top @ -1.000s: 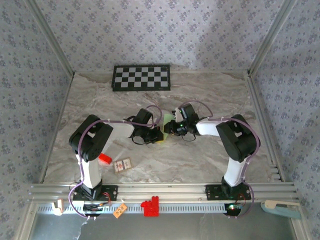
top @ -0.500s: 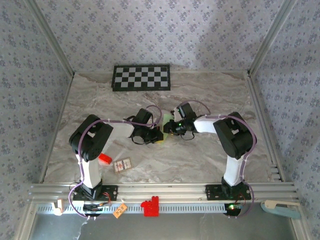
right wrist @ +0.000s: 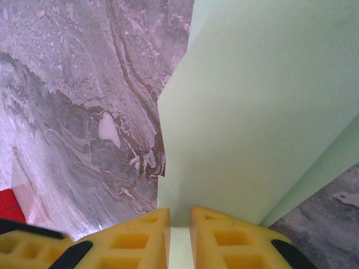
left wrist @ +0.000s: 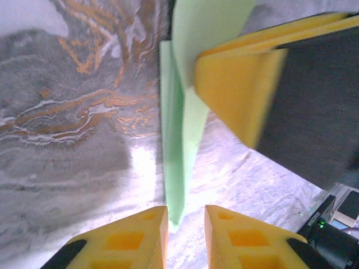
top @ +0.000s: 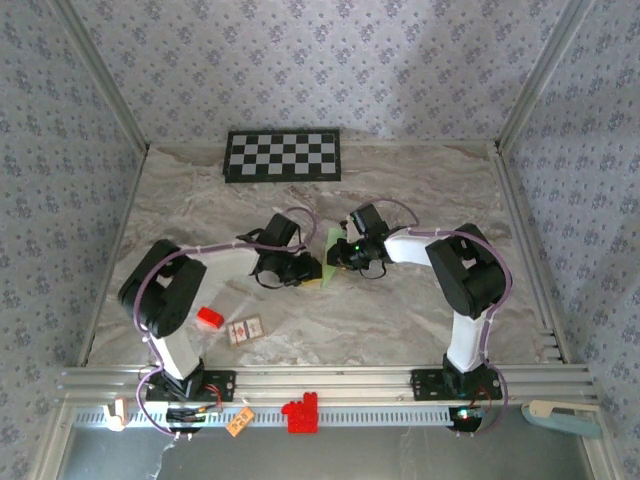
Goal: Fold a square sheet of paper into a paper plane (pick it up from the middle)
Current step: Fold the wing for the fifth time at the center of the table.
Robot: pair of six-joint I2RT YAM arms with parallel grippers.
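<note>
— Where is the pale green paper (right wrist: pixel 252 112) sitting right now?
— It is resting on the table (top: pixel 420 190) near its middle. The two arms are reaching in from left and right and meeting there.
— Which fingers are closing on it?
— The right fingers (right wrist: pixel 224 235) are closing on it. They are standing almost closed, and the sheet is running straight down into the slit between them.
— And the left fingers (left wrist: pixel 126 238)?
— They are standing a little apart, with bare table showing through the narrow gap. A folded edge of the paper is pointing down at that gap, its tip just reaching the mouth. I cannot tell whether the pads are touching it.
— What else is lying around?
— The checkerboard panel (top: pixel 283 155) is lying at the far edge, well apart from the paper. A small red block (top: pixel 209 319) is sitting at the near left, beside the left arm.
</note>
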